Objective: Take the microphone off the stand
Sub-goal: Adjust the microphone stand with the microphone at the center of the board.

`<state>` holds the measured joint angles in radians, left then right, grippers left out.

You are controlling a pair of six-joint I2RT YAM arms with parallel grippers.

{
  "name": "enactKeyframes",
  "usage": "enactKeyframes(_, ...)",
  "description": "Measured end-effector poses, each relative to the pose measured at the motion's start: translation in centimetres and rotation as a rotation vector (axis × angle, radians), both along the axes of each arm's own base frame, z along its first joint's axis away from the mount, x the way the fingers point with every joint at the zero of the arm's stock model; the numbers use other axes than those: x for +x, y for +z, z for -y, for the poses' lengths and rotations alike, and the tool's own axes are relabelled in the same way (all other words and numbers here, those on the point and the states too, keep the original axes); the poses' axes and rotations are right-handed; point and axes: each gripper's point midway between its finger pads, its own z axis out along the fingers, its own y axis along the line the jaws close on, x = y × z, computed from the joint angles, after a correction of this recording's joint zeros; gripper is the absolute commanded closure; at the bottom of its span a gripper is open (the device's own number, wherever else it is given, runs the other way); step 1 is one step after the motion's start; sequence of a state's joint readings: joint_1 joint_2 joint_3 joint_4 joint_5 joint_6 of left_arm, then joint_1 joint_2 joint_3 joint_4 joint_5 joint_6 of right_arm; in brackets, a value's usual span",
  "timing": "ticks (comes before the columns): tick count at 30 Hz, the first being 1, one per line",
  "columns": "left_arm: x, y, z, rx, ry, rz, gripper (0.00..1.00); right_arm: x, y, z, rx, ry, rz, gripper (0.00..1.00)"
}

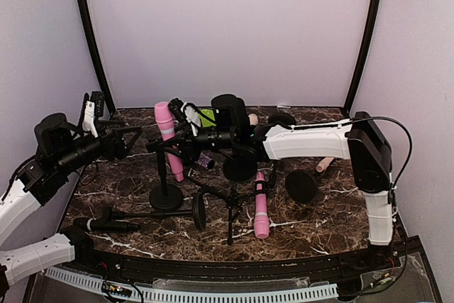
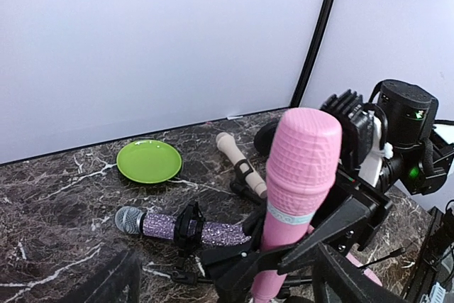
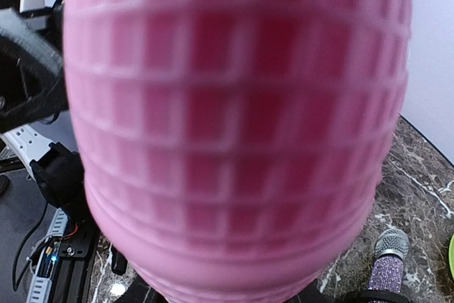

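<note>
The pink microphone point(image 1: 167, 136) stands upright over the black stand point(image 1: 166, 197), whose round base rests on the marble table. Its ribbed head point(image 3: 234, 125) fills the right wrist view and hides those fingers. My right gripper point(image 1: 186, 145) reaches in from the right and is shut on the microphone's body below the head; in the left wrist view its black fingers point(image 2: 340, 219) cross the pink microphone point(image 2: 301, 168). Just left of the microphone, my left gripper point(image 1: 135, 141) hangs open and apart from it. I cannot see the stand's clip clearly.
A second pink microphone point(image 1: 261, 207) and a black one point(image 1: 106, 223) lie near the front. A glittery purple microphone point(image 2: 191, 228), a cream one point(image 2: 241, 164) and a green plate point(image 2: 149, 161) lie behind. Toppled stands point(image 1: 200, 211) and round bases point(image 1: 301, 186) crowd the middle.
</note>
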<state>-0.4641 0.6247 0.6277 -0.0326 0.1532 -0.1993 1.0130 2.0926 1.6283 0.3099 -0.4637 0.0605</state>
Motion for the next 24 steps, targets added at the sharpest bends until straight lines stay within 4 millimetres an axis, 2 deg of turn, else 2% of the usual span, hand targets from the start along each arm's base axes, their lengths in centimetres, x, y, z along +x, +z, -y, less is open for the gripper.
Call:
enactKeyframes(5, 1.9, 0.7, -0.5, 0.054, -0.083, -0.072, 0.15, -0.1, -0.1, -0.2, -0.005, -0.009, 0.005, 0.72)
enactKeyframes(8, 2.5, 0.0, -0.1, 0.065, -0.149, -0.106, 0.14, -0.2, -0.1, -0.2, -0.006, -0.012, 0.006, 0.61)
enactKeyframes(12, 2.3, -0.9, 0.6, 0.055, -0.216, -0.113, 0.14, -0.3, -0.1, -0.3, -0.007, -0.018, 0.005, 0.45)
enactKeyframes(17, 1.9, -2.0, 0.8, 0.068, -0.243, -0.116, 0.14, -0.3, -1.3, -0.1, -0.037, -0.03, -0.033, 0.31)
enactKeyframes(21, 1.4, -1.6, 0.6, 0.081, -0.24, -0.078, 0.15, -0.5, -1.9, 0.2, -0.043, -0.031, -0.077, 0.2)
enactKeyframes(24, 0.8, -0.8, 0.3, 0.085, -0.229, -0.032, 0.14, -0.7, -1.5, 0.2, -0.027, -0.028, -0.107, 0.15)
